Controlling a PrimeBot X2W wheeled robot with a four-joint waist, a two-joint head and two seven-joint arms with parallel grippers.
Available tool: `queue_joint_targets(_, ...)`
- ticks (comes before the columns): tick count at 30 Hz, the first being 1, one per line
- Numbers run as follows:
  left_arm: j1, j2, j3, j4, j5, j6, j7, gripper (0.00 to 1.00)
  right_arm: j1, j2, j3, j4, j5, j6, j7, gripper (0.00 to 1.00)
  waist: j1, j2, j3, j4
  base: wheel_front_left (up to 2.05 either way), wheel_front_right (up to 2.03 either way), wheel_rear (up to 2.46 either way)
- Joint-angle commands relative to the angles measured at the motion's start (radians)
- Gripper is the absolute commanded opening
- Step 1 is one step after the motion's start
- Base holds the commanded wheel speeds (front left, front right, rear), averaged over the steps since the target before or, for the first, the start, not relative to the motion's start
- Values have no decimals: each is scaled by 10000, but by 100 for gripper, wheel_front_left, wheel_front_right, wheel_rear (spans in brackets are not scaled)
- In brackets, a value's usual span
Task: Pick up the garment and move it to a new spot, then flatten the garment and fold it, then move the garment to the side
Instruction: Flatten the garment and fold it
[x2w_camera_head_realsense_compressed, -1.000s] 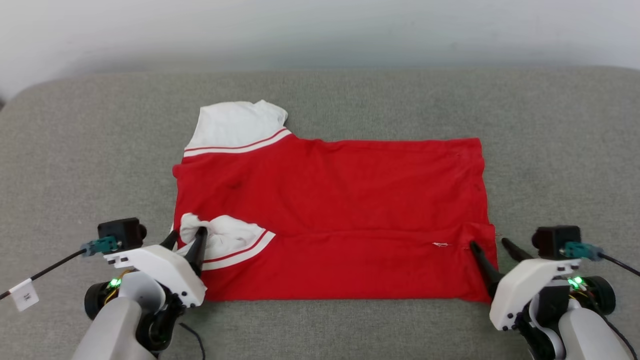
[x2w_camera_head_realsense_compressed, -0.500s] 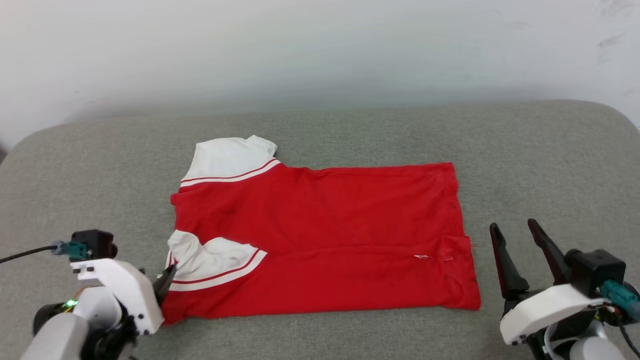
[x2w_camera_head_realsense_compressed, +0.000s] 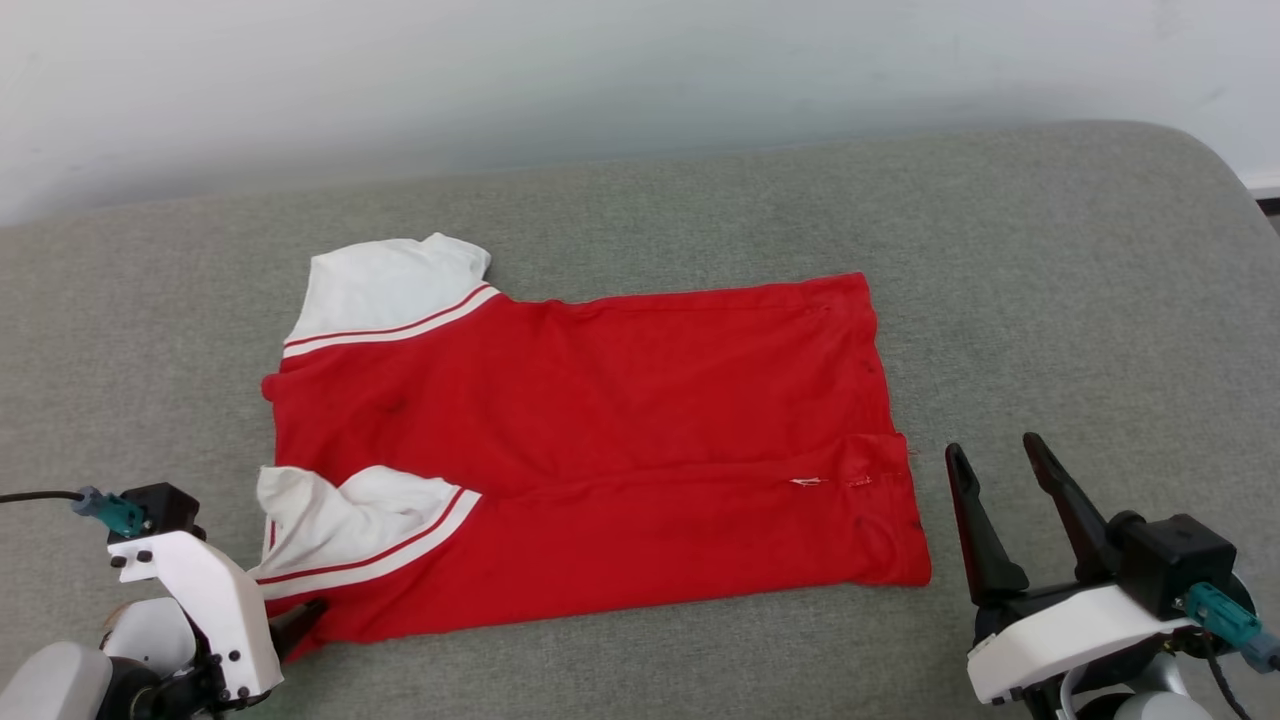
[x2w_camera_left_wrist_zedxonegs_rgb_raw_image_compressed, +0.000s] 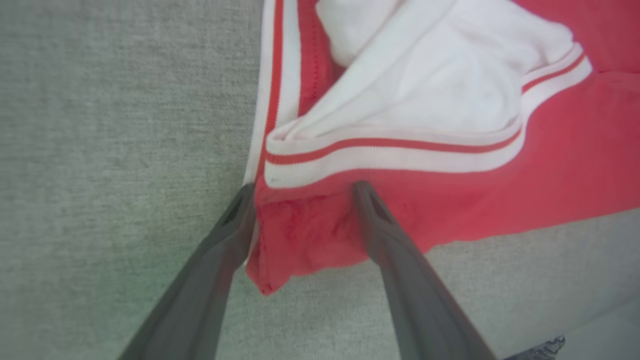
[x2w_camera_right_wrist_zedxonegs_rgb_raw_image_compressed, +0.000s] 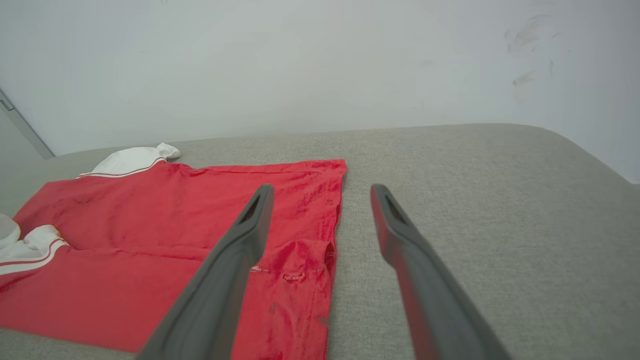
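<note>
Garment (x2w_camera_head_realsense_compressed: 600, 420), red with white striped sleeves, lies folded flat on the grey cushion (x2w_camera_head_realsense_compressed: 1050, 280), left of centre and toward its near edge. Left pincer (x2w_camera_left_wrist_zedxonegs_rgb_raw_image_compressed: 303, 190) is spread wide astride the garment's near left corner, gripping nothing. Right pincer (x2w_camera_head_realsense_compressed: 995, 450) is spread wide and empty, just beside the garment's near right corner.

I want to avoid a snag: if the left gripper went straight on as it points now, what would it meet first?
The shirt: its red corner lies between the open fingers of the left gripper, with the folded white sleeve just beyond. How high the fingers sit is unclear.
</note>
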Motion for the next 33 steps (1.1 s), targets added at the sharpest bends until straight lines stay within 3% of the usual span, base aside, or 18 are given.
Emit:
queue_joint_targets(1,175,-201,-153,234,-57,54,135,99,-8,58,3,-1,106,-8,-22,100,1,0,88,-103,0,0,0)
queue_joint_targets(2,273,-277,-226,361,-107,15,223,50,-40,58,20,-1,106,-8,-21,100,1,0,114,-147,0,0,0)
queue_joint_targets(3,381,-384,-303,488,-203,-43,288,29,-64,65,18,-11,127,-8,-16,100,1,0,137,-174,0,0,0)
queue_joint_targets(4,564,-688,-403,696,-392,-141,383,0,-49,74,-144,-67,64,-8,-31,100,1,0,136,-156,0,0,0)
queue_joint_targets(9,417,-753,-355,844,-271,-444,-271,0,154,81,-562,-138,63,-8,370,100,1,0,-4,84,0,0,0)
queue_joint_targets(12,103,-699,-194,688,3,-506,-1029,0,166,30,-759,-160,309,-6,1179,100,1,0,-135,306,0,0,0)
queue_joint_targets(17,-399,-688,-24,105,471,-394,-2041,0,32,-392,-1109,-15,1023,-8,4132,100,1,0,-166,733,0,0,0)
queue_joint_targets(18,-509,-708,-124,-420,753,-257,-2273,0,-133,-690,-1157,-77,1403,-6,6112,100,1,0,-43,990,0,0,0)
queue_joint_targets(22,-711,-716,-290,-1159,1029,-148,-2351,0,-435,-921,-1058,-118,1633,-6,7931,100,1,0,279,1291,0,0,0)
queue_joint_targets(32,-666,-904,-605,-1852,1240,139,-2212,0,-1280,-648,-499,1439,2049,-5,9333,100,1,0,905,1688,0,0,0)
queue_joint_targets(33,-645,-935,-600,-1859,1207,167,-2212,0,-1302,-592,-458,1610,2122,-5,9414,95,1,0,924,1696,0,0,0)
